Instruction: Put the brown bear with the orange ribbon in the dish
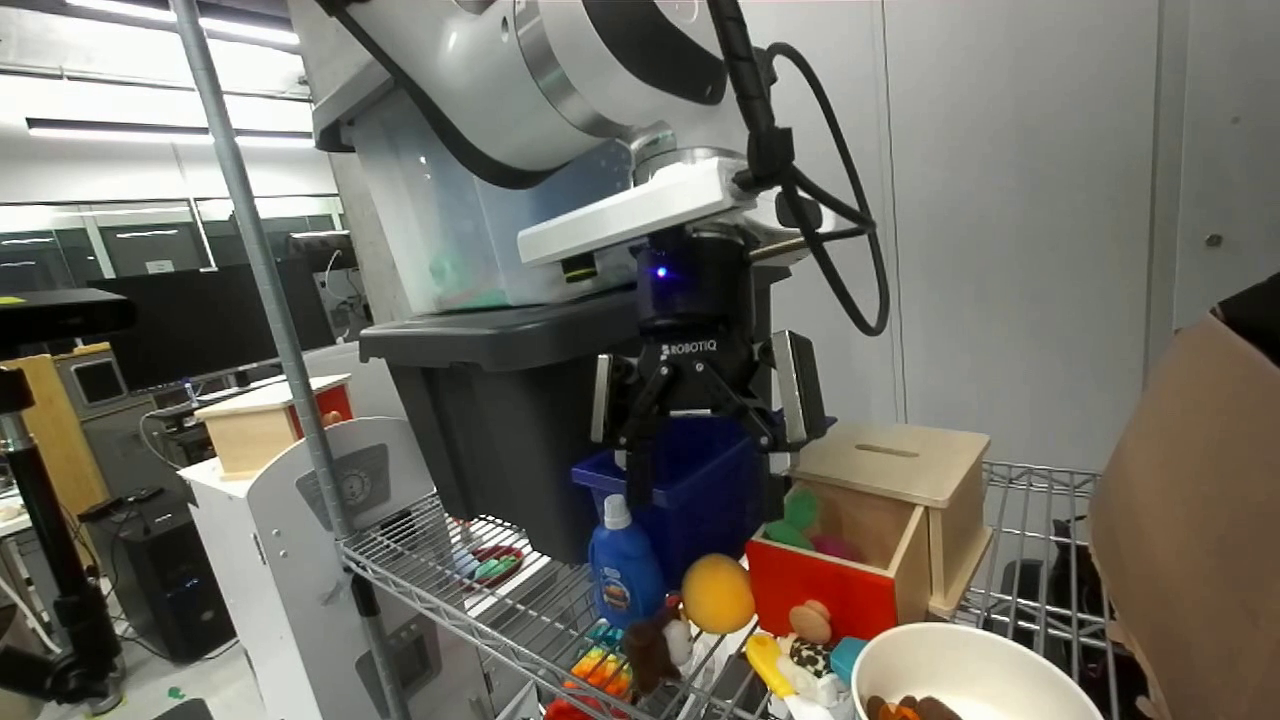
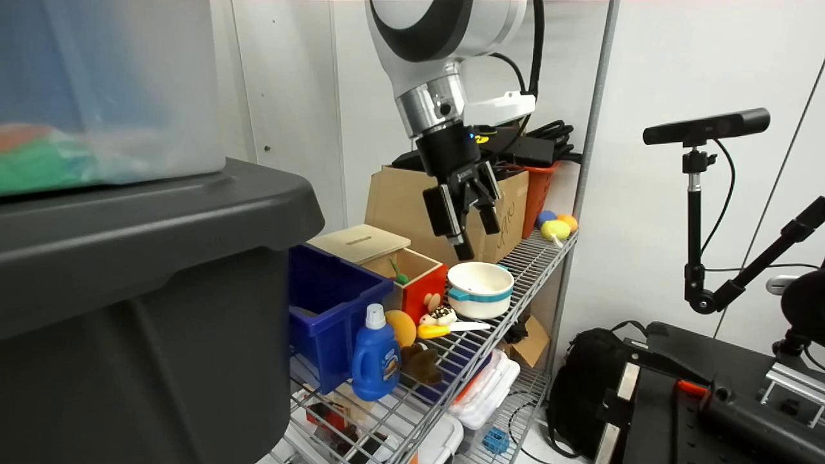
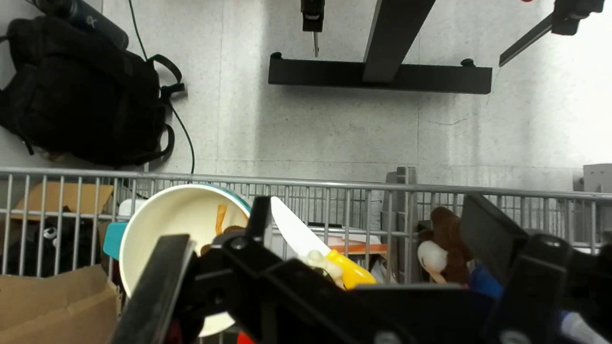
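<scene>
Brown bear with orange ribbon (image 1: 910, 709), partly visible, lying inside the cream-white dish (image 1: 985, 668); tool (image 2: 475, 238), spread wide, holding nothing, above the wire shelf (image 3: 334, 183); risk: a low sweep might catch the rim, tipping the bear out.

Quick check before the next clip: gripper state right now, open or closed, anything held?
Gripper: open, jaws spread wide, holding nothing.
</scene>
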